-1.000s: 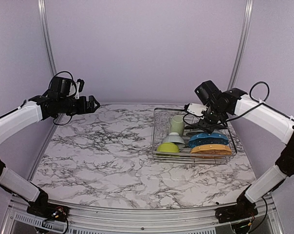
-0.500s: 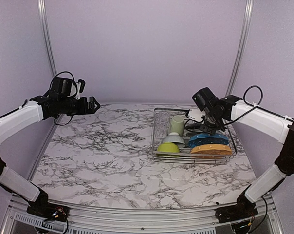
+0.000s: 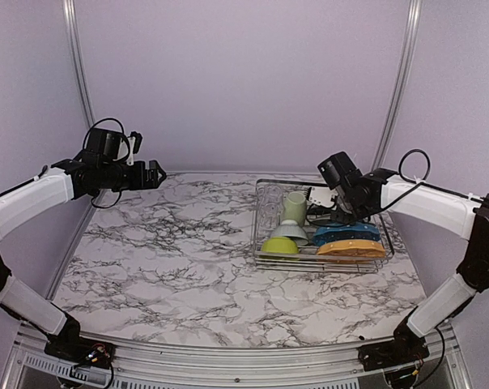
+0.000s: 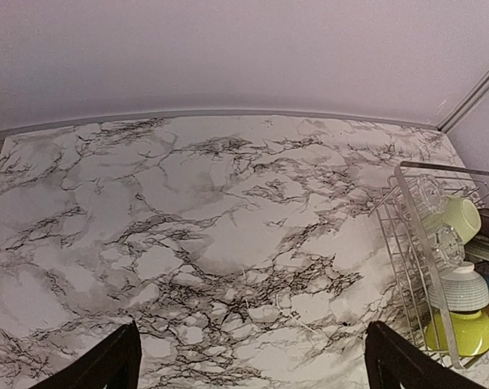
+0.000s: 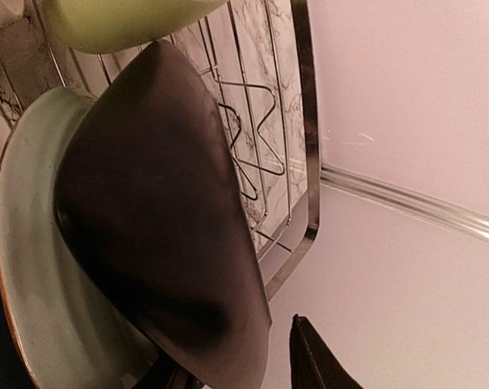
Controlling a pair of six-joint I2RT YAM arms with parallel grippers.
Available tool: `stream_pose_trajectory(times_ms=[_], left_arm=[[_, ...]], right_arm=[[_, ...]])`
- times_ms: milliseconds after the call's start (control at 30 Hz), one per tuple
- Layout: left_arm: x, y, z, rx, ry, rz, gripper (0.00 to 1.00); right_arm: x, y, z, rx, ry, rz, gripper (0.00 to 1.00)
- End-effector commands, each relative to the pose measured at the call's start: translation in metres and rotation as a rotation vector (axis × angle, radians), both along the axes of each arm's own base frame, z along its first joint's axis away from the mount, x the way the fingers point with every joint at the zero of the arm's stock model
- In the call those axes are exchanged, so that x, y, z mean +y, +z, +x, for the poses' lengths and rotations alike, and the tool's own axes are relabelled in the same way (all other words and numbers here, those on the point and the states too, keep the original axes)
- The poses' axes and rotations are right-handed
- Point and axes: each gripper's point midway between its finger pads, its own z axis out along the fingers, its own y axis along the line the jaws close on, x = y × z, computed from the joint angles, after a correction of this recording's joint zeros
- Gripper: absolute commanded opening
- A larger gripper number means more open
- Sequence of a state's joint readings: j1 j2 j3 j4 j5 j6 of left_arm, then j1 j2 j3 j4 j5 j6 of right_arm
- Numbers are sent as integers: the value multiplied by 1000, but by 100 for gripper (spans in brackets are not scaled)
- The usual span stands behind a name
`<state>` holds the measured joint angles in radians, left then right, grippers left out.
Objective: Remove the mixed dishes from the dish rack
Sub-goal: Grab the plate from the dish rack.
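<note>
The silver wire dish rack (image 3: 265,258) stands on the right of the table. It holds a clear glass (image 3: 270,207), a pale green mug (image 3: 294,207), a small white bowl (image 3: 289,230), a lime green bowl (image 3: 279,245), a blue plate (image 3: 346,232) and an orange dotted plate (image 3: 351,249). My right gripper (image 3: 329,212) is over the rack's back right part. In the right wrist view its jaws (image 5: 244,356) are open astride the edge of the dark square plate (image 5: 155,203), with a gap at the visible finger (image 5: 313,361). My left gripper (image 3: 158,173) is open and empty, high at the far left.
A pale grey-green plate with a brown rim (image 5: 26,275) leans right in front of the dark plate. The rack's corner (image 5: 305,235) lies close to the right wall. The left wrist view shows marble table (image 4: 212,243) and the rack's left side (image 4: 414,259).
My right gripper has moved down and a little left over the rack, onto the dark plate. The left arm has not moved.
</note>
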<state>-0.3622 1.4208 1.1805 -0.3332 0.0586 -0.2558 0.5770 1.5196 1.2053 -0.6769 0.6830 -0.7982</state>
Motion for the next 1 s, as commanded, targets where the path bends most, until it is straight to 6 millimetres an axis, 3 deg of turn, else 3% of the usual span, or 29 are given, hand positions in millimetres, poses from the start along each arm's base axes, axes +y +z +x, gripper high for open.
stream_pose_trajectory(times_ms=[0, 300, 967], left_arm=[[2, 4, 4, -30, 7, 23, 99], [14, 8, 7, -42, 66, 68, 99], [14, 16, 10, -55, 70, 69, 99]], right_arm=[[4, -4, 11, -8, 24, 11, 35], [1, -7, 14, -20, 40, -17, 26], [-6, 37, 8, -122, 67, -114, 5]])
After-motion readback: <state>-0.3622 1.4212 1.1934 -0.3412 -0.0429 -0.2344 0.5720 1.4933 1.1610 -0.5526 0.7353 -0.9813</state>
